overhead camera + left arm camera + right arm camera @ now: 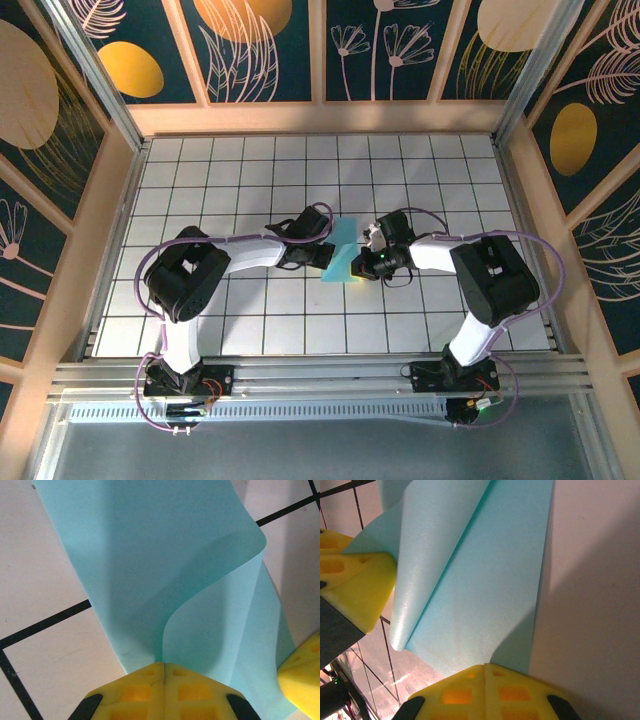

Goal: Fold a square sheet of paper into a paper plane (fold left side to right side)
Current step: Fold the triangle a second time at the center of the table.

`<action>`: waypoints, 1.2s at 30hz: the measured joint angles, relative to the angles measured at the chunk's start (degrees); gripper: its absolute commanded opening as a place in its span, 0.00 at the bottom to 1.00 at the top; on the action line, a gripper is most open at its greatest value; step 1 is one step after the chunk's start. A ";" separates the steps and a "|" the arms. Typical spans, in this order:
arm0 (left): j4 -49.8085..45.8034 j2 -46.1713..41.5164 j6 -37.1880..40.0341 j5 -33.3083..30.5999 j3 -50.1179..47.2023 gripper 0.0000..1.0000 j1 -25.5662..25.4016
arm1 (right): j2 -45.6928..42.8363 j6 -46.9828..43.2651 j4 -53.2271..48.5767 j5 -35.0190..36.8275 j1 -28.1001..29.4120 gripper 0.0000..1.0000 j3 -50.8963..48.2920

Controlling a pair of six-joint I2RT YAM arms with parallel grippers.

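The square sheet of paper is light blue and sits mid-table between both arms, partly lifted and curled. In the left wrist view the sheet lies flat while its lifted flap curves up into my left gripper, which is shut on that flap's thin edge. My left gripper reaches in from the left. My right gripper comes from the right. In the right wrist view my right gripper is shut with its tips at the sheet's near edge, and no paper shows between them. The left fingers hold the rolled flap.
The white gridded table is bounded by wooden frame walls on three sides and an aluminium rail at the front by the arm bases. One yellow right finger sits close beside the sheet in the left wrist view.
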 measured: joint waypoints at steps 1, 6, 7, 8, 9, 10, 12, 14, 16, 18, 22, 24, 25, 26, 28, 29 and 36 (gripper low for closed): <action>-0.02 0.07 0.00 0.00 0.00 0.00 0.00 | 0.00 0.00 0.00 0.00 0.00 0.00 0.00; 0.11 0.11 0.00 0.00 0.00 0.00 0.00 | 0.07 0.00 0.02 -0.04 0.00 0.00 0.02; 0.11 0.11 0.02 0.00 0.00 0.00 0.00 | 0.07 0.02 0.02 -0.04 0.00 0.00 0.02; 0.11 0.11 0.00 -0.02 0.00 0.00 0.00 | 0.07 0.00 0.02 -0.04 0.00 0.00 0.02; 0.11 0.11 0.00 -0.02 0.00 0.00 0.00 | 0.07 0.00 0.02 -0.04 0.00 0.00 0.02; 0.13 0.11 0.00 -0.04 0.00 0.00 0.00 | 0.07 0.00 0.02 -0.04 0.00 0.00 0.02; 0.11 0.11 0.02 -0.22 0.00 0.00 0.00 | 0.11 0.00 0.02 -0.07 0.00 0.00 0.02; 0.11 0.11 0.04 -0.31 0.00 0.00 0.00 | 0.11 0.02 0.02 -0.07 0.00 0.00 0.02; 0.11 0.11 0.13 -0.44 0.00 0.00 0.00 | 0.15 0.00 0.02 -0.09 0.00 0.00 0.07; 0.11 0.11 0.35 -0.44 0.00 0.00 0.00 | 0.22 0.02 0.00 -0.22 0.00 0.00 0.15; 0.13 0.11 0.44 -0.46 0.00 0.00 0.00 | 0.26 0.02 0.02 -0.28 0.00 0.00 0.17; 0.13 0.20 0.42 -0.44 0.00 0.00 0.00 | 0.26 0.00 0.02 -0.31 0.00 0.00 0.17; 0.15 0.33 0.44 -0.44 0.00 0.00 0.00 | 0.26 0.00 0.00 -0.31 0.00 0.00 0.17; 0.13 0.48 0.44 -0.44 0.00 0.00 0.00 | 0.26 0.02 0.02 -0.33 0.00 0.00 0.17; 0.20 0.74 0.44 -0.44 0.00 0.00 0.00 | 0.28 0.00 0.00 -0.35 0.00 0.00 0.20; 0.20 0.74 0.44 -0.44 0.00 0.00 0.00 | 0.31 0.00 0.00 -0.39 0.00 0.00 0.22; 0.57 0.90 0.44 -0.44 0.00 0.00 0.00 | 0.31 0.02 0.02 -0.70 0.00 0.00 0.26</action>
